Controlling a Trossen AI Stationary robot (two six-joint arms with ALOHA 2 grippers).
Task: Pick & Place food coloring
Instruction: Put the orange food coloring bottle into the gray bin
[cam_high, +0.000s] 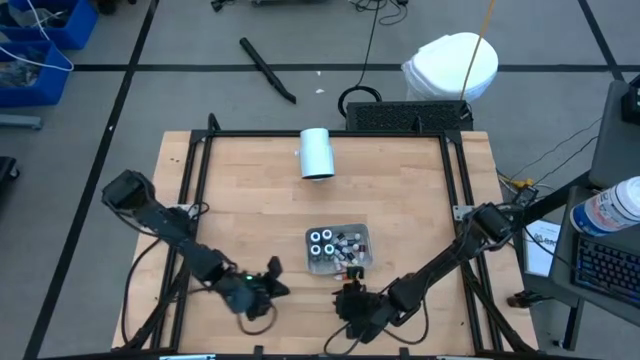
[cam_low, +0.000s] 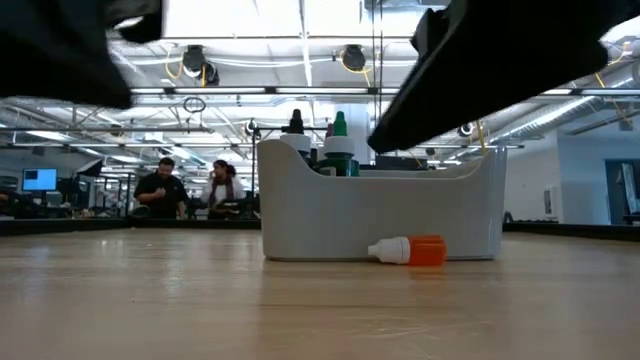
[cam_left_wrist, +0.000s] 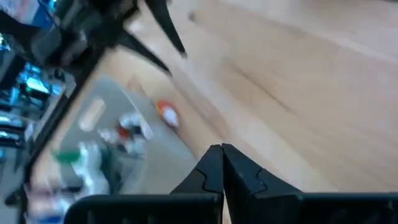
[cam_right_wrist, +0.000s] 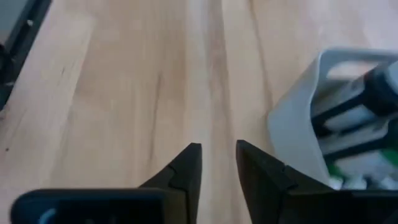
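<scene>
Right gripper (cam_right_wrist: 217, 155) low over the table's near edge, just short of the grey tray (cam_high: 338, 247), fingers slightly parted with bare wood showing between them, nothing held. Left gripper (cam_left_wrist: 222, 163) further along the same near edge, well apart from the tray, fingers pressed together and empty. Outward from the right gripper: one orange bottle (cam_low: 410, 250) with a white cap lying on its side on the wood, touching or just beside the tray's near wall, loose from the rest. Beyond that, the remaining food coloring (cam_high: 336, 243) inside the tray, many small bottles lying jumbled and four standing at its left side, dark and green tops (cam_low: 338, 128) poking above the rim. Likely very light, hard plastic, smooth and round, so apt to roll or squirt out of a pinch; best taken across the body at mid-length rather than at the tapered cap, with gentle closing force. Fallen bottle probably the easiest target, though the tray wall right behind it leaves little room on that side, so an approach from the open near side or from above looks safer. Plenty of bare wooden table (cam_high: 400, 190) toward the far side and both flanks, only the white cylinder (cam_high: 317, 153) lying near the far edge, well clear. Metal frame rails along the table's borders worth minding during wide swings.
</scene>
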